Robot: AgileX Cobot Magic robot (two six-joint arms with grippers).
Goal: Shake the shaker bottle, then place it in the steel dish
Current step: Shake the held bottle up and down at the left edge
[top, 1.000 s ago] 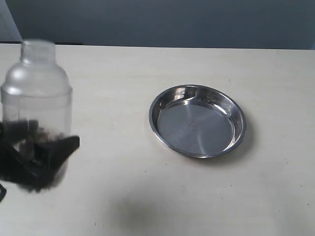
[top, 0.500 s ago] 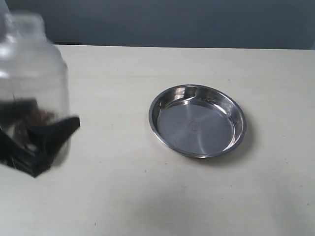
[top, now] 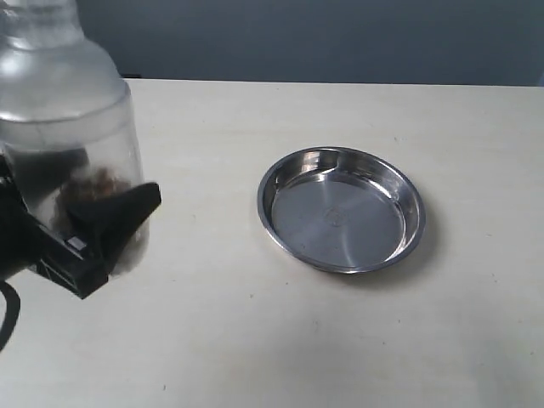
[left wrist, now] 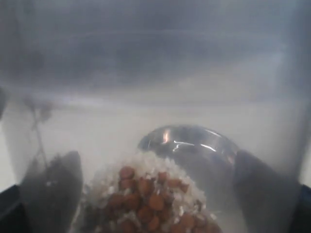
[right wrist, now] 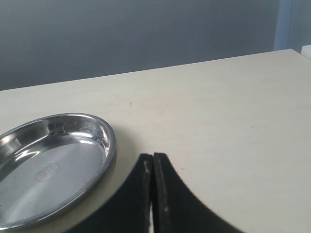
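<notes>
The shaker bottle (top: pixel 72 127) hangs upright in the air at the far left of the exterior view, frosted and clear, with brown granules low inside. My left gripper (top: pixel 81 234) is shut on its lower body, one black finger across the front. In the left wrist view the bottle (left wrist: pixel 155 73) fills the picture, its granules (left wrist: pixel 150 199) heaped at the bottom. The steel dish (top: pixel 342 207) lies empty on the table to the right of the bottle; through the bottle wall the dish (left wrist: pixel 194 145) shows faintly. My right gripper (right wrist: pixel 153 160) is shut on nothing, beside the dish (right wrist: pixel 53 165).
The pale table (top: pixel 255 340) stretches around the dish, and a dark wall runs behind it. The bottle's cap is cut off by the top edge of the exterior view.
The bottle and my left gripper have risen and shifted a little to the right over the last second. The dish has not moved.
</notes>
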